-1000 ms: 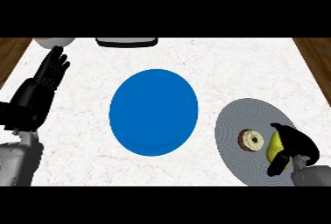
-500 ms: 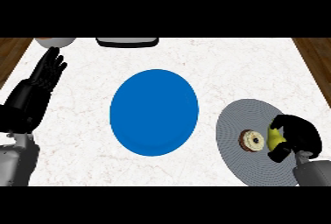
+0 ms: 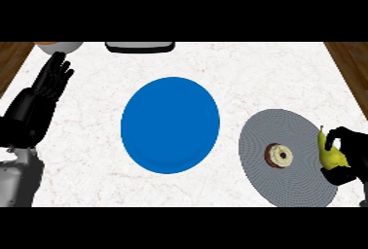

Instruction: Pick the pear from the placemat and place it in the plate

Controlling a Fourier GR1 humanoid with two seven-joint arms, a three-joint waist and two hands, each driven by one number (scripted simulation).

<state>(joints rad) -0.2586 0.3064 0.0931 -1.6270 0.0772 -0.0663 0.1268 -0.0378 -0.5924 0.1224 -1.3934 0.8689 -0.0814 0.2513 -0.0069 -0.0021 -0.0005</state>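
A: Pear (image 3: pixel 330 151) location?
B: Far right, at the right edge of the grey placemat (image 3: pixel 287 158). Yellow-green, stem end pointing away. Held in the right hand (image 3: pixel 345 154), fingers curled round it, pinching it from the right side. Can't tell if lifted or touching the mat.

A: Anything else on the mat?
B: Doughnut (image 3: pixel 280 155), brown with pale icing, near the mat's middle, just left of the pear, apart from it.

A: Plate (image 3: pixel 170 124)?
B: Blue, middle of the white counter (image 3: pixel 237 73), left of the mat, not touching it. Nothing on it.

A: Left hand (image 3: pixel 50 80)?
B: Resting at the left edge, fingers straight and spread, pointing far. Holding nothing.

A: Rest of the counter?
B: Far edge: pale bowl (image 3: pixel 57 46) at the far left corner, just beyond the left fingertips; dark tray-like thing (image 3: pixel 140 46) right of it, both cut off by the frame.
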